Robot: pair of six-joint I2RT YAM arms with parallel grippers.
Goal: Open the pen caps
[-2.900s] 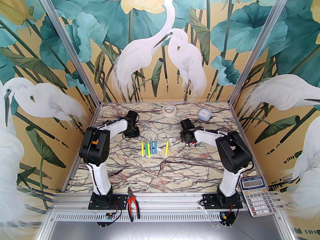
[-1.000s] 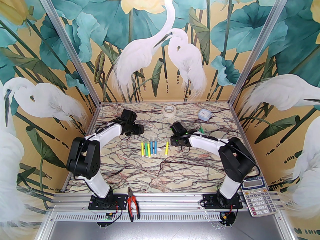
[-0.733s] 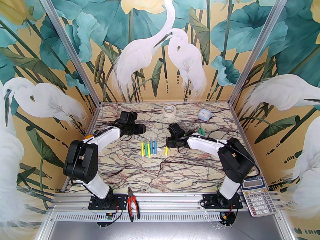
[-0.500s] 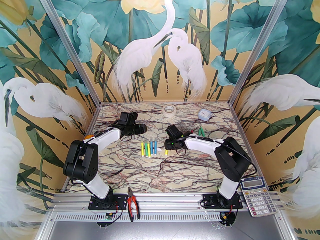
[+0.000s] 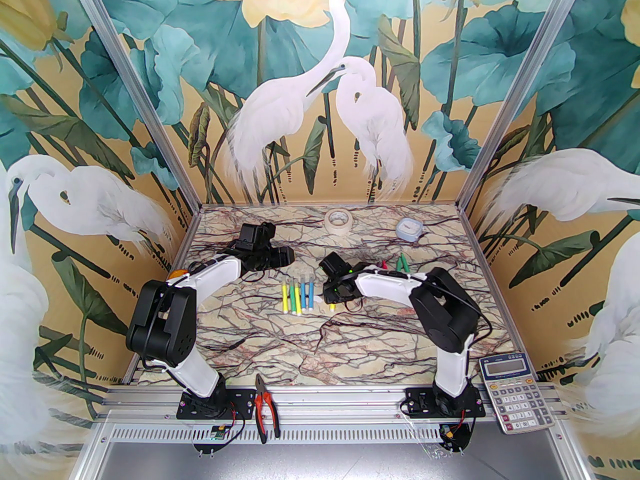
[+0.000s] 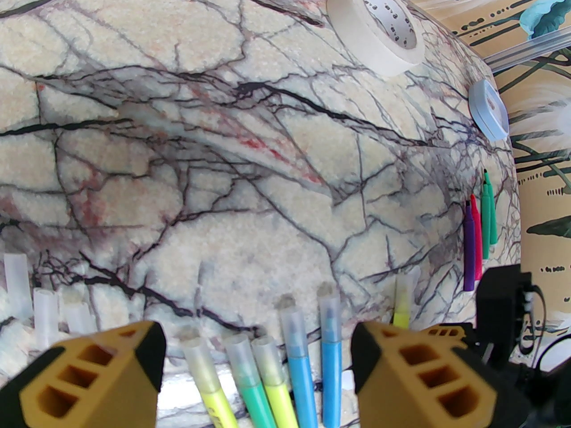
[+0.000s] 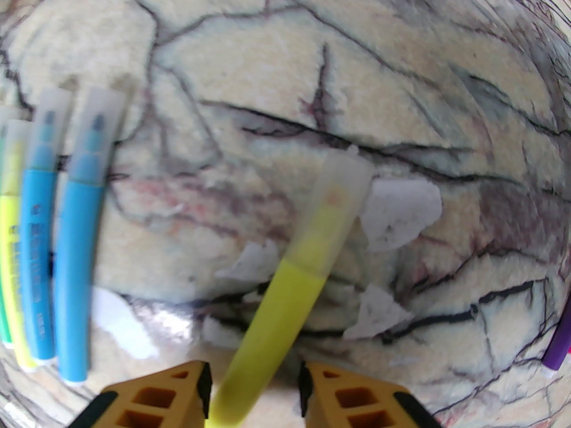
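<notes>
Several capped markers [image 5: 297, 295], yellow, green and blue, lie in a row mid-table; their pale translucent pen caps [image 6: 292, 317] point toward the back. A lone yellow marker [image 7: 285, 292] lies to their right, its cap [image 7: 341, 181] on. My right gripper [image 5: 331, 295] is down over that marker's body, open, with a finger [image 7: 196, 390] on each side and slim gaps showing. My left gripper [image 6: 256, 364] hovers behind the row, open wide and holding nothing. Three loose caps [image 6: 44, 314] stand at the left. Uncapped purple, pink and green markers [image 6: 477, 234] lie at the back right.
A roll of masking tape [image 5: 338, 219] and a pale blue round box [image 5: 409, 229] sit at the back edge. Red-handled pliers [image 5: 264, 408] and a calculator [image 5: 515, 393] rest on the front rail. White scraps [image 7: 401, 212] lie beside the lone marker.
My right arm has swung left and lowered onto the lone yellow marker, its jaws narrowing. The left arm has pulled back, turned toward the row, then held still.
</notes>
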